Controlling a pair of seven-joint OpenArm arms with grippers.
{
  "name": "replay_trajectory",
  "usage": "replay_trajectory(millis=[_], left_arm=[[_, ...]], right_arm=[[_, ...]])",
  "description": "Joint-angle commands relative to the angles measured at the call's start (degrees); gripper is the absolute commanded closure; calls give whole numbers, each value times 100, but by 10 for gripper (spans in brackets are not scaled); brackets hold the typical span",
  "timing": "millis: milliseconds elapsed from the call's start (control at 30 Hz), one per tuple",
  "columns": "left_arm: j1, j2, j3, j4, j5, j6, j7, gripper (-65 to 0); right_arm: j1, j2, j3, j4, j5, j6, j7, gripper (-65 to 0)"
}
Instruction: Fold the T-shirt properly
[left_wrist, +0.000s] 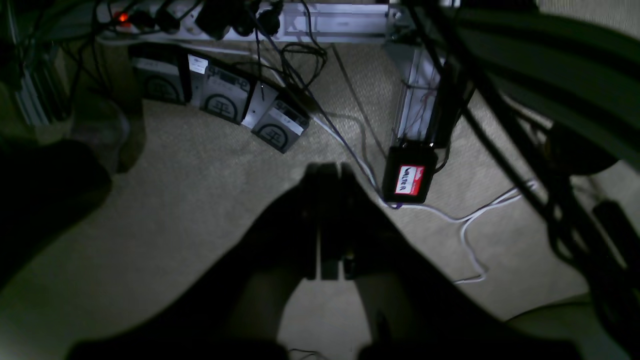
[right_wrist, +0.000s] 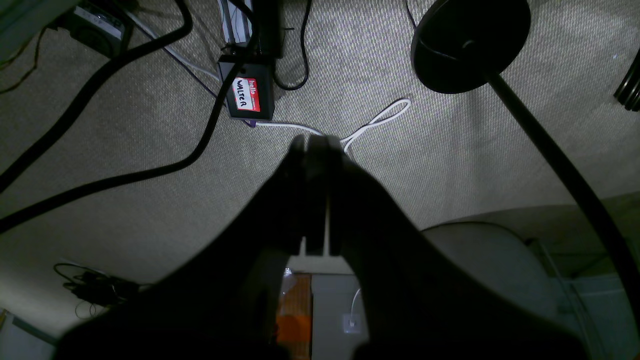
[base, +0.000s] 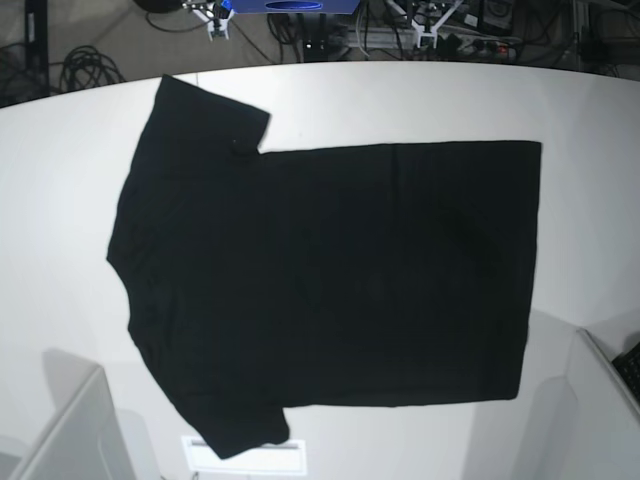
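Observation:
The black T-shirt (base: 330, 280) lies spread flat on the white table (base: 400, 100) in the base view. Its neck and sleeves are at the left and its hem at the right. No print or label shows on the upper side. Both grippers' tips show at the top edge of the base view. In the left wrist view my left gripper (left_wrist: 327, 172) is shut and empty, hanging over carpeted floor. In the right wrist view my right gripper (right_wrist: 312, 142) is shut and empty, also over the floor. The shirt shows in neither wrist view.
Pale grey arm parts sit at the table's lower left (base: 70, 430) and lower right (base: 600, 400). Cables and gear lie behind the far edge (base: 330, 25). On the floor are a labelled black box (right_wrist: 247, 92), a round lamp base (right_wrist: 470, 42) and power bricks (left_wrist: 225, 95).

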Motion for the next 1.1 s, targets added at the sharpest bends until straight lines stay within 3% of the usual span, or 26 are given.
replay_trajectory(millis=[0,167,333,667,900,1067], left_arm=[[48,-86,1,6,-84,23,30,0],[110,-121,28,6,-49,-47,3,0],[206,-288,28,50,-49,-531,30,0],[505,-402,28,156,-49,-557,-32,0],[1639,-648,28,2037,-40,-557,-32,0],[2272,-859,28,2846,-40,-557,-32,0]], right_arm=[[-43,21,-8,19,-6,13,-1,0],[-87,30,1,230,-6,13,8,0],[-377,162,10,696,3,13,-36,0],[-659,276,36,898,21,21,-1,0],[-1371,285,45,1997,21,21,-115,0],[-2012,232,783,3140,21,21,-502,0]])
